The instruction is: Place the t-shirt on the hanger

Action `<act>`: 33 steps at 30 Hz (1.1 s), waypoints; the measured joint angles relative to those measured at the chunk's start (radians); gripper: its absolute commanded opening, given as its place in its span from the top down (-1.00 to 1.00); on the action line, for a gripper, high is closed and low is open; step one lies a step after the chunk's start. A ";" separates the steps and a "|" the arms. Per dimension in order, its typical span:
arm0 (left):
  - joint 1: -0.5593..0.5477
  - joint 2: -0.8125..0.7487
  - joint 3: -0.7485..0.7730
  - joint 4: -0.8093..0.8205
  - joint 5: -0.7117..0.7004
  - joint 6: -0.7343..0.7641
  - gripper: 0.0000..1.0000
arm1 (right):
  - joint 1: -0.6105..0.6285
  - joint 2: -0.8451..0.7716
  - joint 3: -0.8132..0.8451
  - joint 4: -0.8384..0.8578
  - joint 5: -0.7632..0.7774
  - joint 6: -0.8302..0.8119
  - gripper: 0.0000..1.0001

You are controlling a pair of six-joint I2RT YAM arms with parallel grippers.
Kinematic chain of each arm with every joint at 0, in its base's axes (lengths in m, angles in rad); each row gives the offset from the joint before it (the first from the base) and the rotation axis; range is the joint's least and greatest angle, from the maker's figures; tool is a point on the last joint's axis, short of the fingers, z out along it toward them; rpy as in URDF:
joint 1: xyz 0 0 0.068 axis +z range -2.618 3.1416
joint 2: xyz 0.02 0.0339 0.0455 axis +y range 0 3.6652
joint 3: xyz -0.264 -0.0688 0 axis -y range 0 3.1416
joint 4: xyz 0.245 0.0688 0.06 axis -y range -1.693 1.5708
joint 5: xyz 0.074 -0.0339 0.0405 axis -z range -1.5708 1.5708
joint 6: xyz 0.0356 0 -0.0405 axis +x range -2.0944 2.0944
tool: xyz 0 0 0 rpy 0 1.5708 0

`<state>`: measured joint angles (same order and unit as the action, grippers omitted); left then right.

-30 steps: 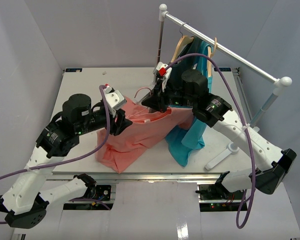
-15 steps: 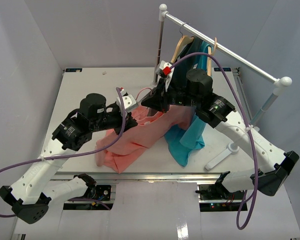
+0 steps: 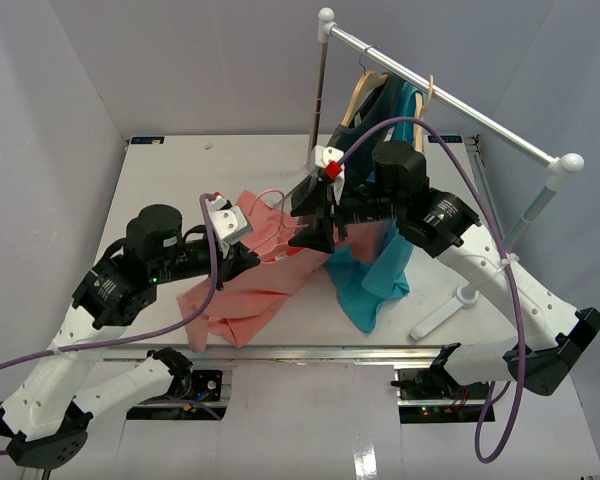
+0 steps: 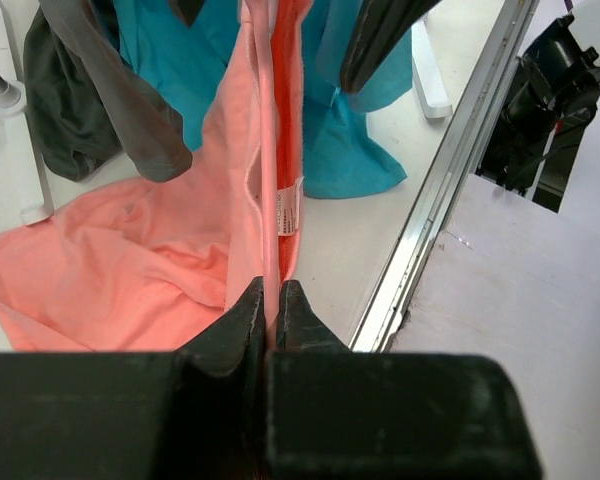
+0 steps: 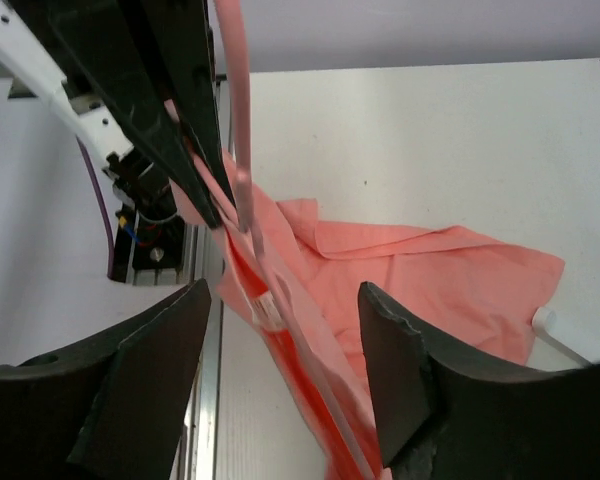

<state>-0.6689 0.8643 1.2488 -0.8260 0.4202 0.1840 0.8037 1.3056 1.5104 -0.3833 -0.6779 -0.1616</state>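
The coral-pink t-shirt [image 3: 250,295] lies bunched at the table's front, its collar lifted toward the grippers. In the left wrist view the t-shirt [image 4: 110,270] spreads to the left. The pale-pink hanger [image 4: 266,150] runs straight up from my left gripper [image 4: 271,290], which is shut on its rod beside the collar's label. From above, my left gripper [image 3: 248,262] sits at the shirt's upper edge, with the hanger [image 3: 263,193] hook curling behind it. My right gripper [image 3: 315,225] stands open just to the right. Its wrist view shows the right gripper [image 5: 285,300] straddling the hanger [image 5: 238,120] and t-shirt [image 5: 430,270] without touching.
A teal shirt [image 3: 370,280] hangs from a wooden hanger [image 3: 360,90] on the metal rail [image 3: 460,105] at the back right, its hem on the table [image 3: 170,180]. A dark grey shirt [image 4: 70,110] hangs beside it. The rack's white foot [image 3: 445,315] lies front right.
My right gripper has opened and let go of the hanger. My left gripper has closed on it and drawn back to the left, pulling the collar with it.
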 measured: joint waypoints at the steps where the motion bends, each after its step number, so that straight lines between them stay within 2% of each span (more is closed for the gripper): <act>1: 0.000 -0.014 0.000 -0.013 0.000 0.002 1.00 | -0.003 0.001 0.011 -0.034 -0.012 -0.026 -0.39; 12: 0.000 -0.129 -0.003 -0.130 -0.001 0.009 1.00 | -0.055 0.019 0.159 -0.349 -0.067 -0.256 -0.33; 15: 0.000 -0.153 -0.005 -0.146 -0.001 0.009 1.00 | -0.056 0.026 0.172 -0.398 -0.062 -0.296 -0.30; 26: 0.000 -0.165 -0.018 -0.149 0.000 0.010 1.00 | -0.057 0.065 0.113 -0.466 -0.087 -0.390 -0.01; 28: 0.000 -0.164 -0.025 -0.144 0.000 0.010 1.00 | -0.057 0.081 0.102 -0.474 -0.092 -0.398 0.19; 32: 0.000 -0.157 -0.029 -0.139 -0.003 0.014 1.00 | -0.057 0.099 0.091 -0.484 -0.104 -0.408 0.77; 33: 0.000 -0.156 -0.029 -0.138 -0.006 0.017 1.00 | -0.057 0.100 0.089 -0.482 -0.110 -0.411 0.84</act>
<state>-0.6689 0.7086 1.2198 -0.9643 0.4146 0.2006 0.7464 1.4054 1.5991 -0.8658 -0.7874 -0.5728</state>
